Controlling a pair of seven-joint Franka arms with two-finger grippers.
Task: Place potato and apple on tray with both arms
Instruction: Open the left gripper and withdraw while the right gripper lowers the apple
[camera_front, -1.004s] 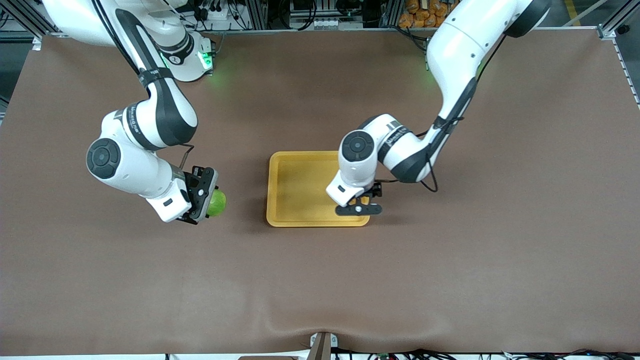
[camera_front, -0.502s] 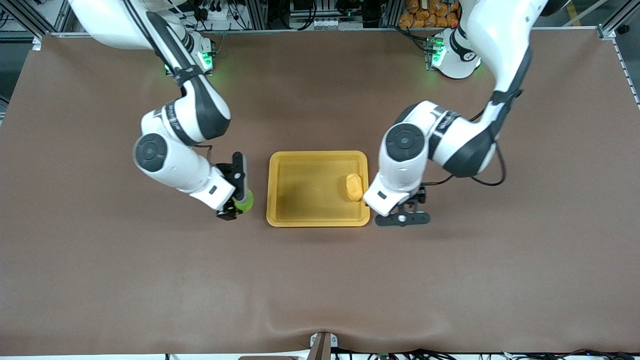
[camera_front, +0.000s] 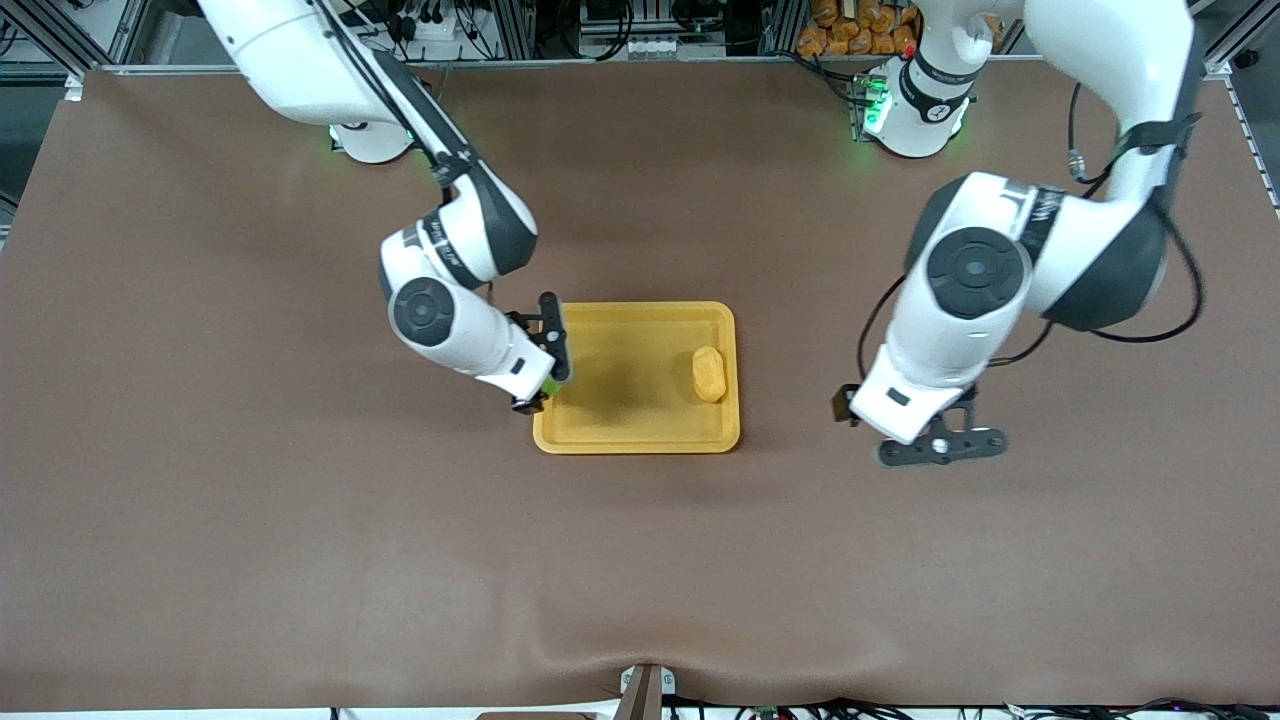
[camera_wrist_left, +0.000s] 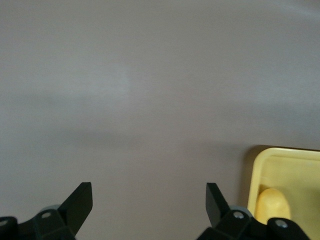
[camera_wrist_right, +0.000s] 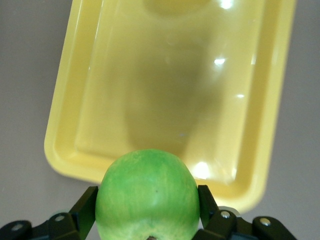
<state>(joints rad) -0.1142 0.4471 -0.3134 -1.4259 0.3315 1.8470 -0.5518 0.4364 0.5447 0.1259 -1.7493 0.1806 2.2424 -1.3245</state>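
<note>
Since the earlier frames, both white jointed arms have swung toward the left arm's end of the brown cloth-covered table (camera_front: 200, 500). On the flat rectangular yellow-orange plastic tray (camera_front: 640, 437), the oblong yellow-orange potato (camera_front: 709, 373) lies beside the rim at that end, evidently delivered. The left gripper (camera_front: 944, 447), spread wide and empty, hangs over bare table well clear of the tray. The right gripper (camera_front: 547, 362) clenches the round green apple (camera_wrist_right: 148, 196) above the tray's other edge, apparently for placement. Nothing but the potato obstructs the tray floor.

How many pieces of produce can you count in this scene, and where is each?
2. The potato lies in the tray, toward the left arm's end. The apple is gripped in the right claw over the tray's rim.
</note>
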